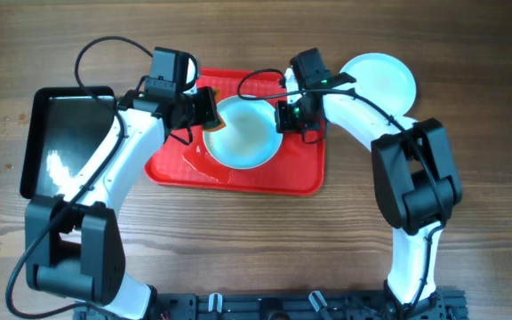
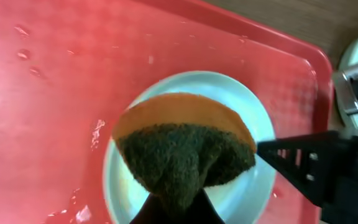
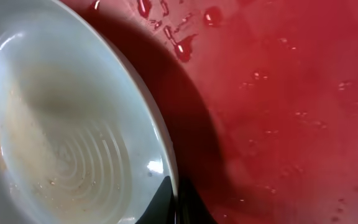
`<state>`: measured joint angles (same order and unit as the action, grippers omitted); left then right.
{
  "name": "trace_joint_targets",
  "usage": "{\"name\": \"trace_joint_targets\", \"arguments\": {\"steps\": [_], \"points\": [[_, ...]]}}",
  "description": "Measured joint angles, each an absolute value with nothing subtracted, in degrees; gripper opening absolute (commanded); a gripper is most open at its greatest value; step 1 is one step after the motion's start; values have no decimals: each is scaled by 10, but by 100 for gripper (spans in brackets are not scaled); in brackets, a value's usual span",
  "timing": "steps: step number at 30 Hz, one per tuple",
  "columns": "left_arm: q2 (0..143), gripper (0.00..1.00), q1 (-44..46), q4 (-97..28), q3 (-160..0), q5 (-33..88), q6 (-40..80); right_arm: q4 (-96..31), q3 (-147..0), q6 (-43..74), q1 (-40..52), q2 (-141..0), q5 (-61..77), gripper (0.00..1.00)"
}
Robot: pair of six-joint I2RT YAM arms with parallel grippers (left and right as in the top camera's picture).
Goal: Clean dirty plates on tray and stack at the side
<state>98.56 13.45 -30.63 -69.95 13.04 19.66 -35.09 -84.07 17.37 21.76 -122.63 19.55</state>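
The left claw [image 1: 209,114] is pinched on the sponge [image 2: 185,155] over the plate [image 1: 247,138] in the middle of the tray [image 1: 292,178], and with the right claw [image 1: 287,117] clamped on its right rim, small light circles are probably the way to scrub without skidding it.

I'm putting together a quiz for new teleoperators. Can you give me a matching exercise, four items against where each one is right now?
Items
1. sponge
2. plate under the sponge
3. other plate
4. black tray

Places
A. on the wooden table, right of the red tray
B. on the table, left of the red tray
C. on the red tray
D. pinched in the left end effector

Pairs: 1-D, 2-C, 3-A, 4-B
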Motion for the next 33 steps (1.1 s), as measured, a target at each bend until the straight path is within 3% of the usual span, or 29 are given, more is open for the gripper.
{"name": "trace_joint_targets", "arguments": {"steps": [14,27,31,33], "points": [[1131,4,180,-269,-701,135,196,-350,-841,189,218,-1227,199,4],[1127,4,204,-273,-726,-339,172,-343,-843,197,228,-1228,244,4],[1095,4,202,-274,-726,-366,172,-349,-843,197,220,-1228,231,4],[1079,4,202,-283,-731,-281,173,-349,-843,197,219,-1228,227,4]]}}
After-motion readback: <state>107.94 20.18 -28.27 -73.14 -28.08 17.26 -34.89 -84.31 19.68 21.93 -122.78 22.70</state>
